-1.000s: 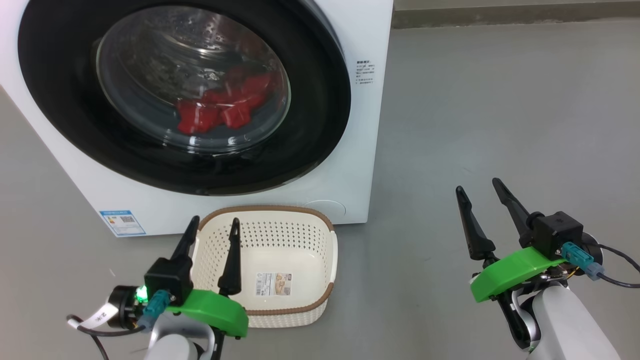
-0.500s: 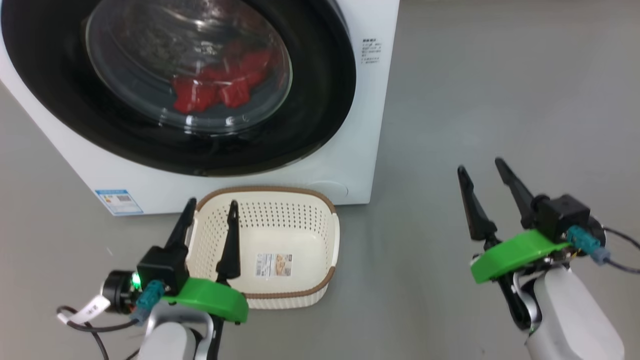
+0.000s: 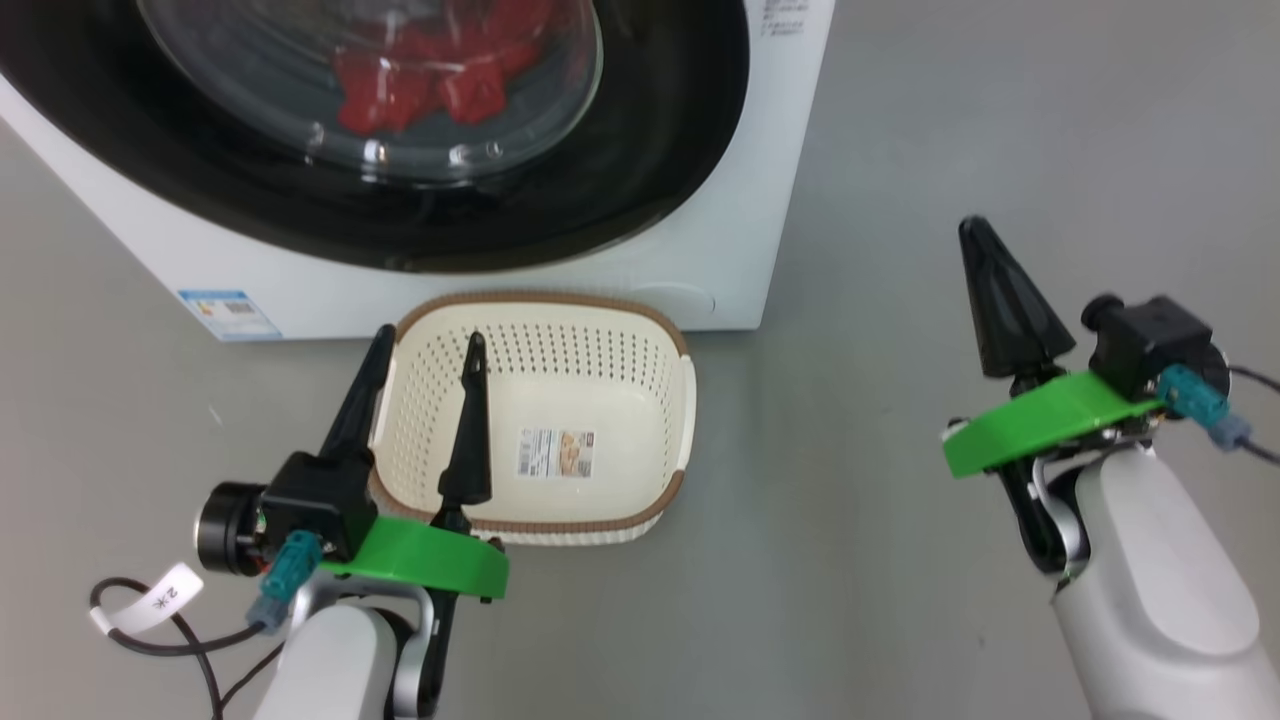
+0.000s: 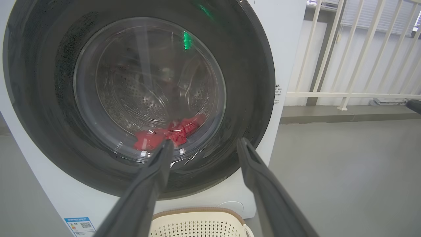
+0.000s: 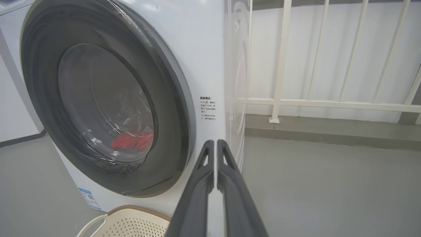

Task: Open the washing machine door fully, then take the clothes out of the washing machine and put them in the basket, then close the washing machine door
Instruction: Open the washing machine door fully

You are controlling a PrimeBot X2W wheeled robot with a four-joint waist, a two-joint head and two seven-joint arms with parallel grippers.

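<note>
At the far left, a blue label sticker (image 3: 225, 308) sits on the lower corner of the white washing machine (image 3: 720, 230), which stands on the grey floor (image 3: 900, 130). Next comes the left end effector (image 3: 430, 336), released, with its two dark fingers spread wide. In the head view one finger lies outside the left rim of the basket (image 3: 545, 300) and the other over its inside. The left wrist view looks between those fingers at the machine's front, with the basket's rim at the bottom edge. The cream perforated basket rests on the floor just in front of the machine, below the washing machine door (image 3: 660, 150), with a label sticker (image 3: 555, 452) on its bottom. The door, with its glossy black rim and clear bowl window, sits shut against the front. The red clothes (image 3: 420, 80) lie behind the glass, low in the steel drum. Small printed text (image 5: 207, 108) marks the white panel right of the door. Farther right, well apart from machine and basket, the right end effector (image 3: 978, 235) is clenched, its fingers pressed together on nothing and pointing towards the machine's right front edge. A pale railing (image 5: 279, 65) stands behind.
</note>
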